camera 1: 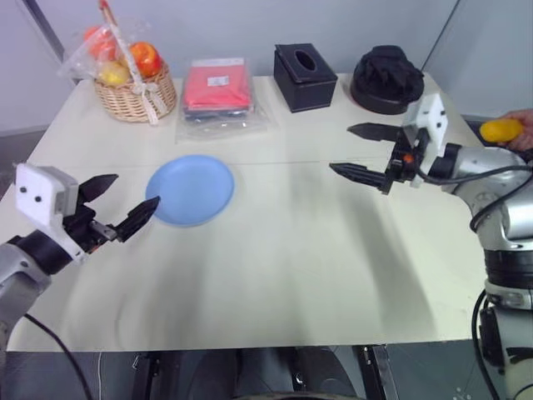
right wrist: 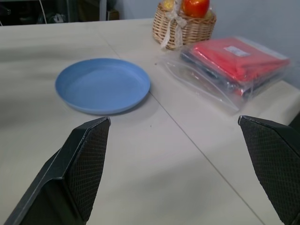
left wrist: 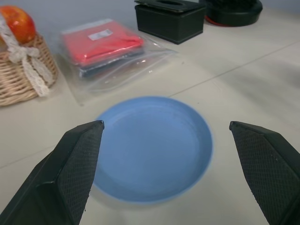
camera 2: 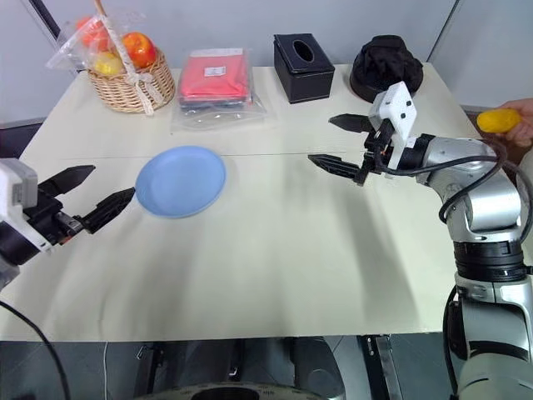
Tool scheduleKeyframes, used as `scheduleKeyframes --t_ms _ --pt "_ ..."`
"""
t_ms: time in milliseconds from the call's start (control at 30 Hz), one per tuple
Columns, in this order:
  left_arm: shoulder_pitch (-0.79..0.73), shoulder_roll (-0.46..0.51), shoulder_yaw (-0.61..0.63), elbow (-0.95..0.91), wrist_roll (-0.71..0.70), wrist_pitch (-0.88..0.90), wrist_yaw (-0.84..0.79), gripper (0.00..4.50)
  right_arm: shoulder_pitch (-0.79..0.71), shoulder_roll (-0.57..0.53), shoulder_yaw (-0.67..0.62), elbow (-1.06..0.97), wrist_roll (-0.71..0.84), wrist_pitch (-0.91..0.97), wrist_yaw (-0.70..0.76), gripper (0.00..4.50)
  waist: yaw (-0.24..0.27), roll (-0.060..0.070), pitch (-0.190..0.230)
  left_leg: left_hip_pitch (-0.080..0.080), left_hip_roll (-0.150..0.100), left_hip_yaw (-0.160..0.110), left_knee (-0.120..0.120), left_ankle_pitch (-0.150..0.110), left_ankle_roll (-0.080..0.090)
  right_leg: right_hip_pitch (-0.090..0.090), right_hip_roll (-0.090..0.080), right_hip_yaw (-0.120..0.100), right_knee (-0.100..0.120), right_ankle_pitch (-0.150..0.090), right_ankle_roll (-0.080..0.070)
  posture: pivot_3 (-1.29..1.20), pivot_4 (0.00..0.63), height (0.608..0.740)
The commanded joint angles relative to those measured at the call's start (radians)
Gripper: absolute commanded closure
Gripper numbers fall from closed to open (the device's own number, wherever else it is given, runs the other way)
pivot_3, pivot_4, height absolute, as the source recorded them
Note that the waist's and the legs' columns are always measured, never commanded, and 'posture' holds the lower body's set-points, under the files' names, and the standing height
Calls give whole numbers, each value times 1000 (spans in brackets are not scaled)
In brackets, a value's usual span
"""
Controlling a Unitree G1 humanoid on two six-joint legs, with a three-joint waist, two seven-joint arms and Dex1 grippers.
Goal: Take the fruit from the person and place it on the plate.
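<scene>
A yellow-orange fruit (camera 1: pixel 501 130) is held in a person's hand (camera 1: pixel 525 127) at the far right edge, beyond the table. The light-blue plate (camera 1: pixel 191 189) lies bare on the table's left half. My right gripper (camera 1: pixel 360 151) hovers open over the table's right side, pointing left toward the plate, with the fruit off behind its wrist. My left gripper (camera 1: pixel 123 202) stands open just left of the plate, pointing at it, fingers (left wrist: pixel 70 168) wide apart and nothing between them.
Along the back edge stand a wicker basket (camera 1: pixel 135 96) of bagged fruit, a bagged red cloth pack (camera 1: pixel 217 92), a black tissue box (camera 1: pixel 305 77) and a black cap (camera 1: pixel 387 79). The pale table (camera 1: pixel 300 267) runs bare toward the front.
</scene>
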Motion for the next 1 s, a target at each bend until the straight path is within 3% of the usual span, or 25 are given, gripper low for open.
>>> scheduleKeyframes --t_ms 33,367,1000 --pt "0 14 39 -26 -38 10 5 0 -15 -10 -32 -2 15 1 6 28 0 0 0 0 0 0 0 0 0 0 0 0 0 0 0 0 150 740" --pt "-69 20 5 -8 -80 13 41 0 11 -4 -35 -20 11 14 -6 28 -2 0 0 0 0 0 0 0 0 0 0 0 0 0 0 0 150 740" --pt "-45 33 -27 -19 -68 16 29 0 35 -6 -46 -61 21 40 -33 28 -3 0 0 0 0 0 0 0 0 -1 0 0 0 0 0 0 150 740"
